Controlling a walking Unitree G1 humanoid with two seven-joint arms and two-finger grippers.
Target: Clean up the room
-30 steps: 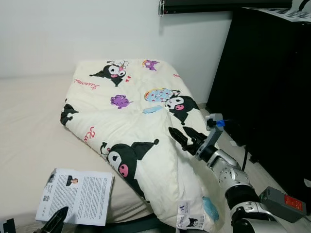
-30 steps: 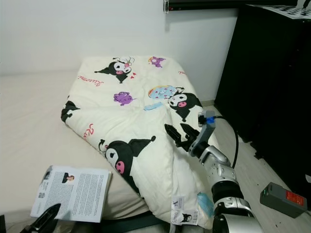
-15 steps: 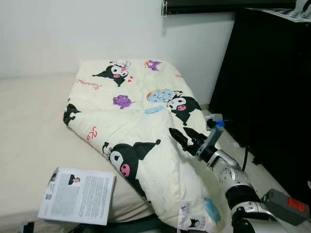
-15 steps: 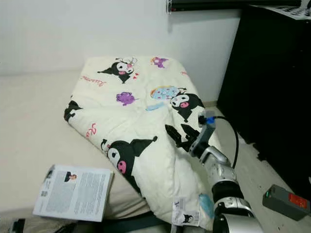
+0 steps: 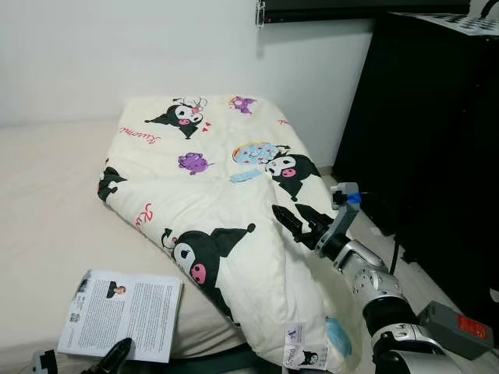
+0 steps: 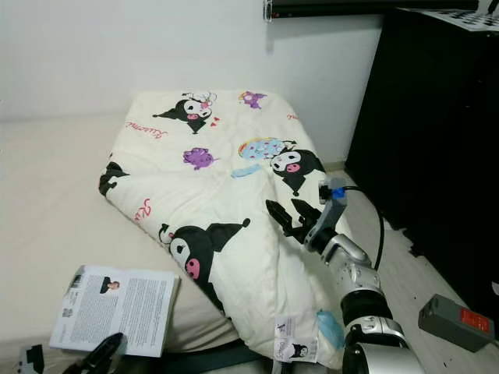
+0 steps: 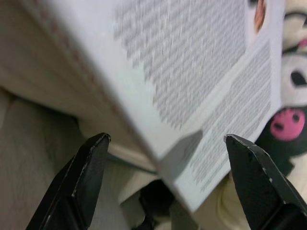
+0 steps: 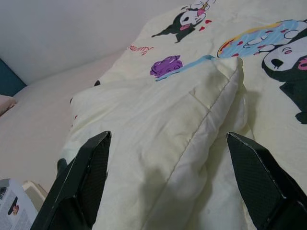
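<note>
You've got a wide beige bed (image 5: 47,202) w/ a smooth flat sheet. On its right half lies the puffy cream quilt printed w/ black cartoon characters (image 5: 226,195), loosely folded, one corner drooping off the edge. Near the front edge: a flat white printed paper booklet (image 5: 123,313). Right gripper (image 5: 300,226) hovers at the quilt's fold, fingers apart. Left gripper (image 7: 163,182) sits below the booklet's edge, fingers spread wide.

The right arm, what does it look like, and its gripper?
The right arm is silver, built of rounded ribbed segments, with a black cable looping along its outer side. At the wrist sits a small grey block with a blue part on top. The right gripper has two long black fingers that taper to points.
</note>
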